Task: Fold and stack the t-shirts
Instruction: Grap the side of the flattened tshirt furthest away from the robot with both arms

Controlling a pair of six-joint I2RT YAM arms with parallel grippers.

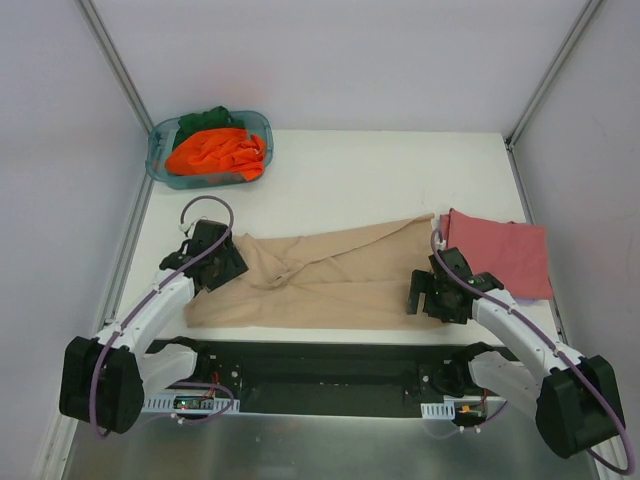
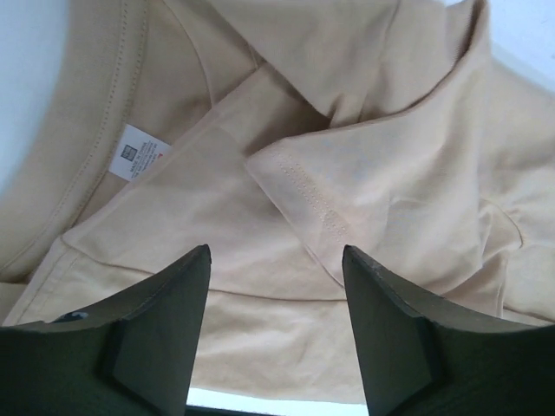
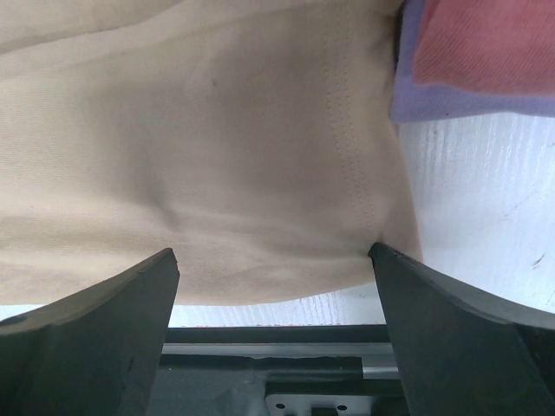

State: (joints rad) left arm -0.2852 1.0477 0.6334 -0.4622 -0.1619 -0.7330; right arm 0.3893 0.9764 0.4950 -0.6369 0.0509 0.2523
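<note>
White table [image 1: 380,170] carried the tan t-shirt [image 1: 330,280] laid out toward 6 o'clock. Folded red t-shirt [image 1: 505,255] sat at 3 o'clock, touching it. Teal tub [image 1: 160,165] at 11 o'clock held the orange t-shirt [image 1: 215,152]. Left gripper [image 2: 276,256] was over the tan shirt's 9 o'clock end and right gripper [image 3: 273,256] over its 3 o'clock end, both spread and pinching nothing.

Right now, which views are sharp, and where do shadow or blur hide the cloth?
Top external: soft even light, no glare, the tan shirt sharp. Left wrist: stitching and label sharp; the left claw dark. Right wrist: a shadow dims the shirt above the right claw; seam readable.
</note>
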